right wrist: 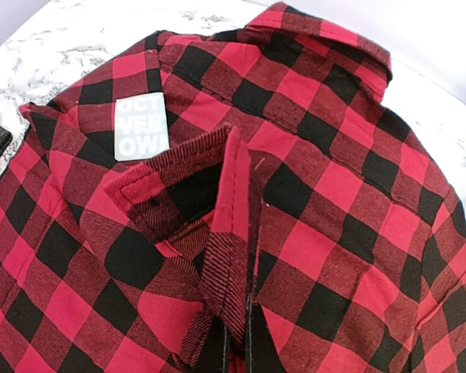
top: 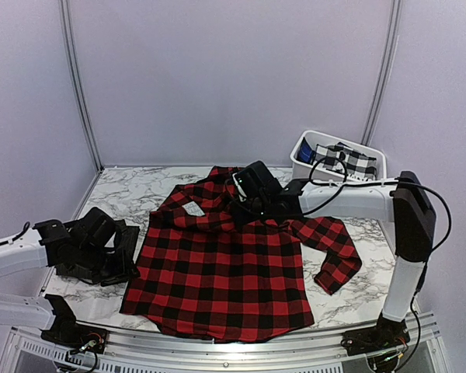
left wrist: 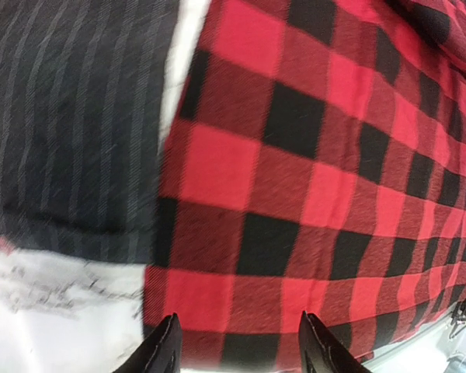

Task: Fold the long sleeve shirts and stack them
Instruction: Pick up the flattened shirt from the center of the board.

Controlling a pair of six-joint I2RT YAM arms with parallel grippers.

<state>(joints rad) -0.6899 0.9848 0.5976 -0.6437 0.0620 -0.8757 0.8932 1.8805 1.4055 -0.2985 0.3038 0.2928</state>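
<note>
The red-and-black check long sleeve shirt (top: 225, 272) lies spread flat on the marble table (top: 124, 190), collar at the back. My right gripper (top: 252, 198) hangs over its collar end, shut on a raised fold of the check cloth (right wrist: 231, 233); in the right wrist view the right gripper (right wrist: 236, 330) has its fingers pressed together round that fold. The black pinstriped shirt (left wrist: 70, 116) lies just left of the check shirt's edge (left wrist: 295, 194). My left gripper (left wrist: 239, 317) hovers open above that edge, near the left side (top: 116, 252), with nothing between its fingers.
A white bin (top: 303, 151) holding black-and-white check cloth (top: 346, 159) stands at the back right. The check shirt's right sleeve (top: 338, 256) lies bent toward the right arm's post (top: 408, 264). A white label (right wrist: 141, 127) sits on the outside of the shirt, left of the collar.
</note>
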